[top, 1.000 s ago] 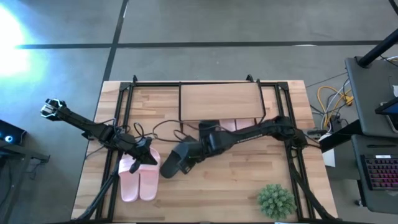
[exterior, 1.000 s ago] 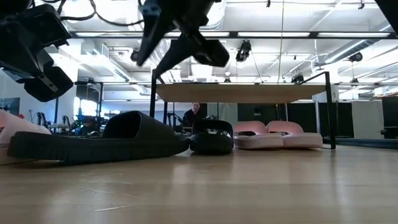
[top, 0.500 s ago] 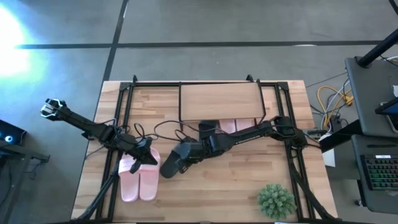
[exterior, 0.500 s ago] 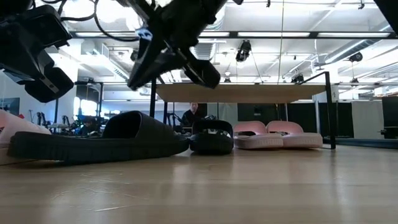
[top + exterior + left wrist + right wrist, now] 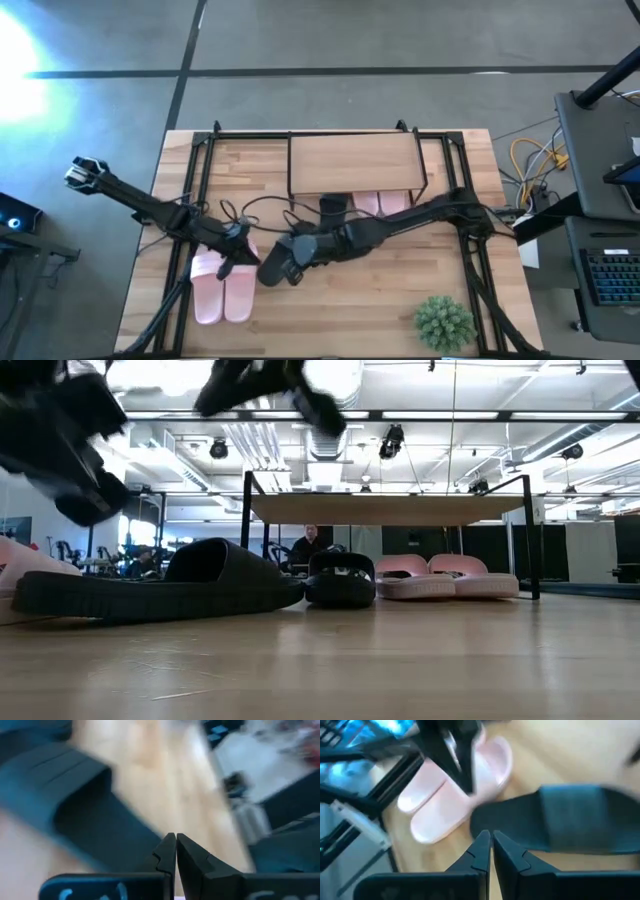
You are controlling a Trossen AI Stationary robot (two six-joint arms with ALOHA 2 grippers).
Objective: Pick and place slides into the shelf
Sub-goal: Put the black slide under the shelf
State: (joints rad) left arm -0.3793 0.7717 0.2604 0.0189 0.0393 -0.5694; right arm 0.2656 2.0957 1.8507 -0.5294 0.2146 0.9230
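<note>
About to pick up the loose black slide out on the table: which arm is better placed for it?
Probably the right. The right tool hangs directly over the loose black slide, fingers shut. The left tool sits beside it, over the pink pair, also shut. Either must open first.

A lab or workshop hall: bare concrete floor (image 5: 350, 40), exposed ceiling ducts (image 5: 250, 445), cabled equipment cart (image 5: 600, 200).

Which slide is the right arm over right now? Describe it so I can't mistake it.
Start from the shelf at the table's far edge. In front of it, left of centre, lies a lone black slide under the right pincer. Its neighbours to the left are a light pink pair; the other black slide is at the shelf.
</note>
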